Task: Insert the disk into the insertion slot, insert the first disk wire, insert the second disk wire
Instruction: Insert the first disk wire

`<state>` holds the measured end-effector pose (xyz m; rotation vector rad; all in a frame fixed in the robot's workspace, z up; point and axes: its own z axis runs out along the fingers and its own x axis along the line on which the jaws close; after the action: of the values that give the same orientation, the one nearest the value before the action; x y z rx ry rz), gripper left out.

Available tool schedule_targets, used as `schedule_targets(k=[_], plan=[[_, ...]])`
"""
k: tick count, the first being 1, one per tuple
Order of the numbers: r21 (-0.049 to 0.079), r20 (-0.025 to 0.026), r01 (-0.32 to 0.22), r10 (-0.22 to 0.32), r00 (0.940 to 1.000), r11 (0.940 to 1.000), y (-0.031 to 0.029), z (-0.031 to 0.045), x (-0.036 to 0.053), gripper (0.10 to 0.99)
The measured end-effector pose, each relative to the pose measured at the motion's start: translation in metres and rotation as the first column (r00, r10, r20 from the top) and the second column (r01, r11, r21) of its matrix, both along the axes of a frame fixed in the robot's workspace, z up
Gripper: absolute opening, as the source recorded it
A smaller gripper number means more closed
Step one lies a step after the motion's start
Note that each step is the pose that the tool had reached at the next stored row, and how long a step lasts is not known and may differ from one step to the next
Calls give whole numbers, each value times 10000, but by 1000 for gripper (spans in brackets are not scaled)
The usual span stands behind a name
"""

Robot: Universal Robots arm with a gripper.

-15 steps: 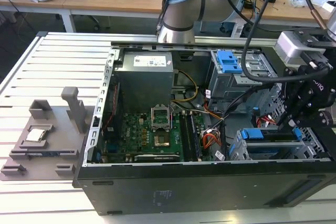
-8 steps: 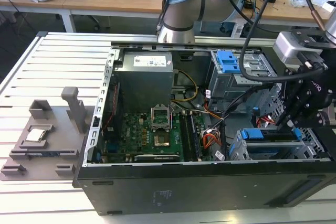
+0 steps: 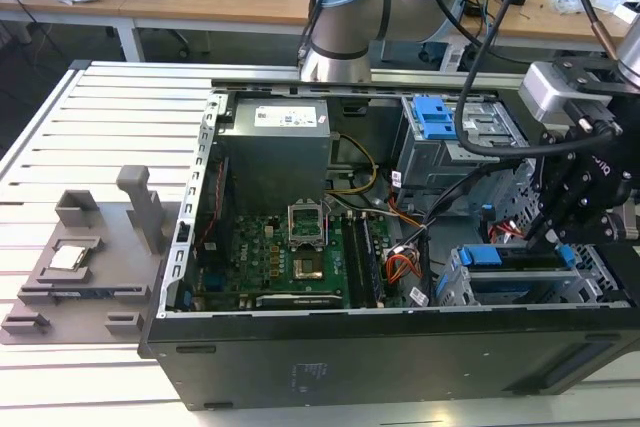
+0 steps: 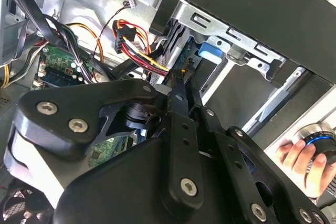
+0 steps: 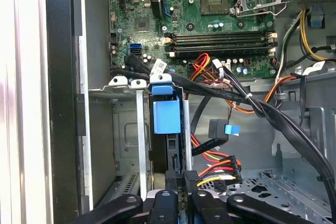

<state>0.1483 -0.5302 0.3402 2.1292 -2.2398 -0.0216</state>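
Step 1 looks done to me. The disk [image 3: 492,255] sits in the insertion slot [image 3: 452,285], the low grey cage at the lower right of the exterior view. The cage is inside the open computer case [image 3: 300,362] on the slatted worktop [image 3: 80,117], and the disk's blue carrier shows at the cage's open end.

The gripper [image 5: 182,180] hangs just beside that end of the disk. Its 2 fingers [image 5: 191,183] are drawn together with hardly a gap, and I cannot tell whether anything is pinched between them.

In the first wrist view, 2 plugs hang near it: a black plug with a blue tag [image 5: 219,128] and a plug on red, yellow and black wires [image 5: 223,169]. Neither seems to touch the disk, so I judge the work to be at the 1st disk wire. That step calls for a plug held square to the drive's connector edge and pressed straight in, clear of the cable bundle.

In the second wrist view, a person's hand [image 4: 298,156] rests on a round control.
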Motion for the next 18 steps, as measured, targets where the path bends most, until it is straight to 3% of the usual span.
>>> schedule_targets(k=[11, 15, 18], plan=[[0, -1, -2, 2, 10000, 10000, -1, -24, -4, 169], [8, 0, -3, 3, 10000, 10000, -2, 20, -3, 169], [192, -1, -4, 4, 10000, 9998, 0, 25, -2, 169]])
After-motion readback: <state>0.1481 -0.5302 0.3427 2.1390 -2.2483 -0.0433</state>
